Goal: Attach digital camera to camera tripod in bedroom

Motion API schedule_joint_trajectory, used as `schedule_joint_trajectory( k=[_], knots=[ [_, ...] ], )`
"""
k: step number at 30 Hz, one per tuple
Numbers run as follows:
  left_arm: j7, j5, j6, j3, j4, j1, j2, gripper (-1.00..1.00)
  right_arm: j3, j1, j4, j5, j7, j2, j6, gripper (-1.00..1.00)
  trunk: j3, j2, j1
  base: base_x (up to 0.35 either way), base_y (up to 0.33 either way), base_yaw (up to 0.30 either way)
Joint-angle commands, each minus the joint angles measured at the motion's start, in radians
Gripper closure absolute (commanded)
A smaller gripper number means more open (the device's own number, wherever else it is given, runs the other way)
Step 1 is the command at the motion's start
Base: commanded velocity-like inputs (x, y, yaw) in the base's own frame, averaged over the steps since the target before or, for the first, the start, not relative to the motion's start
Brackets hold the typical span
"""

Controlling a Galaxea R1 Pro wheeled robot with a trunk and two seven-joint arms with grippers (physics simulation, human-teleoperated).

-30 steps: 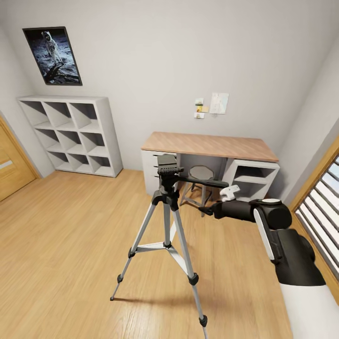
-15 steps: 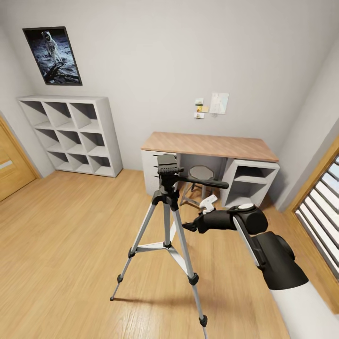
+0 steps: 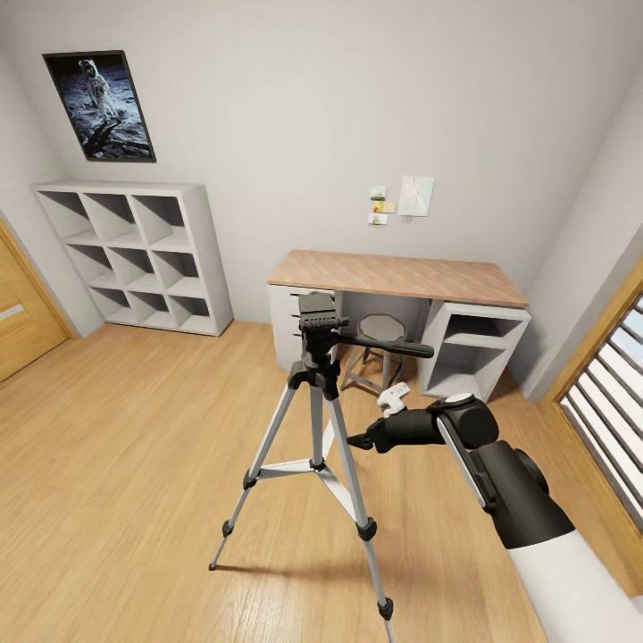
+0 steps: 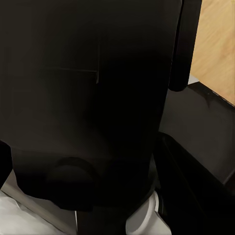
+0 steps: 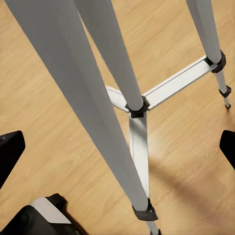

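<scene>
- Pale grey walls and a light plank floor (image 3: pixel 134 464) frame the bedroom we stand in, with white cube shelves (image 3: pixel 134 254) on one side, a wood-topped desk (image 3: pixel 397 277) straight ahead and a stool (image 3: pixel 379 344) tucked under it.
- Our camera tripod (image 3: pixel 314 420) stands in open floor in front of the desk, its three silver legs spread wide and braced at the middle; we judge that stance is what keeps the tall head steady for mounting.
- Its black head (image 3: pixel 319 314) is bare on top, and the long pan handle (image 3: pixel 388 346) reaches out toward our right side.
- We do not spot the digital camera on the tripod head or the desk top, so we cannot tell where it is; the attaching is not yet done.
- Our right gripper (image 3: pixel 360 440) hangs low, just beside the nearest leg and under the pan handle. In the right wrist view its dark fingertips (image 5: pixel 10 152) sit far apart at the picture's two edges with only legs and floor between them, so it is spread wide and holding nothing.
- Our left wrist view is mostly dark black casing, likely our own body; whether that gripper is spread or closed we cannot tell.
- As for writing, an astronaut poster (image 3: pixel 100 104) and some small notes (image 3: pixel 402 201) hang on the wall, but nothing on them is legible to us, and we see no brand marks on the tripod.
</scene>
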Motion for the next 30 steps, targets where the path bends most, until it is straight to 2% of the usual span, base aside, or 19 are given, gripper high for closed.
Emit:
schedule_joint_trajectory(
  k=[1,7,9,10,17,24,27,30],
  knots=[
    [0.001,0.006,0.000,-0.008,0.000,-0.001,0.000,1.00,0.001,-0.001,-0.001,0.010,0.012,-0.001,0.002,-1.00,-0.002,-0.002,0.001,0.000,0.000,0.000],
    [0.001,0.006,0.001,-0.008,0.000,-0.001,0.000,1.00,0.001,-0.001,0.000,0.010,0.049,0.000,0.002,-1.00,-0.002,-0.002,0.001,0.000,0.000,0.000],
    [0.001,0.006,0.000,-0.008,0.000,-0.001,0.000,1.00,0.003,-0.001,0.000,0.010,0.080,0.000,0.002,-1.00,-0.002,-0.002,0.001,0.000,0.000,0.000],
    [0.001,0.006,0.000,-0.008,0.000,-0.001,0.000,1.00,0.005,0.000,0.000,0.010,0.118,0.001,0.002,-1.00,-0.002,-0.002,0.001,0.000,0.000,0.000],
    [0.001,0.006,0.000,-0.008,0.000,-0.001,0.000,1.00,0.006,0.001,0.028,0.010,0.132,0.001,-0.003,-1.00,-0.002,-0.002,0.001,0.000,0.000,0.000],
    [0.001,0.006,0.000,-0.008,0.000,-0.001,0.000,1.00,0.005,0.001,0.095,0.012,0.130,0.007,-0.058,-1.00,-0.002,-0.002,0.001,0.000,0.000,0.000],
    [0.001,0.006,0.000,-0.008,0.000,-0.001,0.000,1.00,0.002,0.001,0.133,0.015,0.128,0.015,-0.114,-1.00,-0.002,-0.002,0.001,0.000,0.000,0.000],
    [0.001,0.006,0.000,-0.008,0.000,-0.001,0.000,1.00,-0.001,0.001,0.181,0.016,0.111,0.024,-0.206,-1.00,-0.002,-0.002,0.001,0.000,0.000,0.000]
  ],
)
